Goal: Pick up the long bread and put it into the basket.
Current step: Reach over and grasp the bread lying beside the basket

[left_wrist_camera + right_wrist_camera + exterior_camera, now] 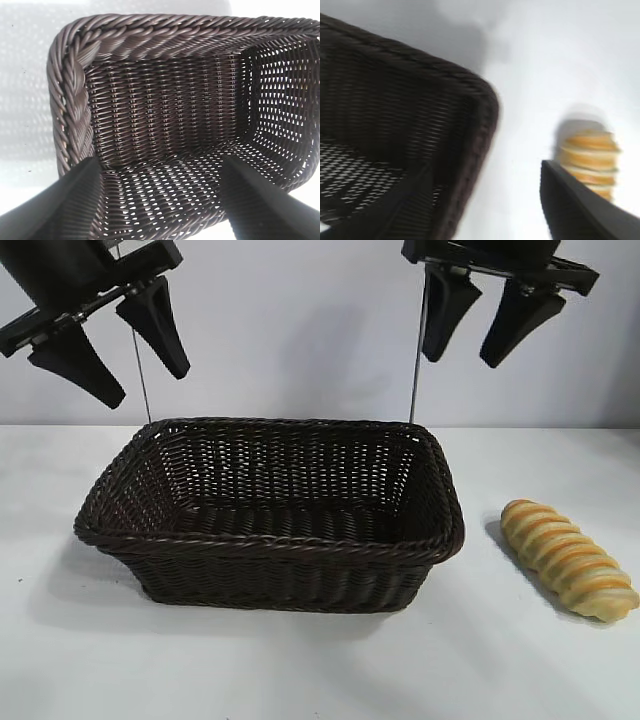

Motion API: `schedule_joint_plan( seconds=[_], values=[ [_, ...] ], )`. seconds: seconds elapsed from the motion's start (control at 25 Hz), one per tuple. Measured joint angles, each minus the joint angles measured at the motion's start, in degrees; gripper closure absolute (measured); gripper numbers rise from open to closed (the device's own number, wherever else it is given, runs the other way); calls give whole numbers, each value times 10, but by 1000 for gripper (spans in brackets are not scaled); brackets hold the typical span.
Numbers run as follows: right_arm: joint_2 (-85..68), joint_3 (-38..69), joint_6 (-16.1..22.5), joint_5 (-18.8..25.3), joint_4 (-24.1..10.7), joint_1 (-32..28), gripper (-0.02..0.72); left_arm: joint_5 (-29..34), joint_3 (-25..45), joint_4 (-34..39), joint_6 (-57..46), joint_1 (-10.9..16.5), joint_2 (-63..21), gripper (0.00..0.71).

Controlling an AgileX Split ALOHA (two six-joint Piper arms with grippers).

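The long bread [568,558], golden-yellow with orange-brown stripes, lies on the white table to the right of the basket [270,540]. The basket is dark brown wicker and empty, in the middle of the table. My right gripper [485,345] hangs open and empty, high above the basket's right end and left of the bread. In the right wrist view the bread [590,160] shows partly behind one finger, beside the basket's corner [475,125]. My left gripper [140,380] is open and empty, high above the basket's left end; its wrist view looks down into the basket [165,115].
The white table [320,670] runs around the basket, with a pale wall behind. Two thin vertical rods [417,360] stand behind the basket.
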Motion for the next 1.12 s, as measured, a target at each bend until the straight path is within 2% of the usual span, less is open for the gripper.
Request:
schedule_joint_plan(
  seconds=[0.32,0.6,0.96,1.12],
  values=[
    [0,0,2,0,-6,-31,250,0,0,0,0,0,0,213],
    [0,11,1,0,-6,-33,250,0,0,0,0,0,0,213],
    [0,154,0,-5,-13,-33,250,0,0,0,0,0,0,213],
    [0,207,-4,-45,-14,-33,227,0,0,0,0,0,0,213]
  ],
)
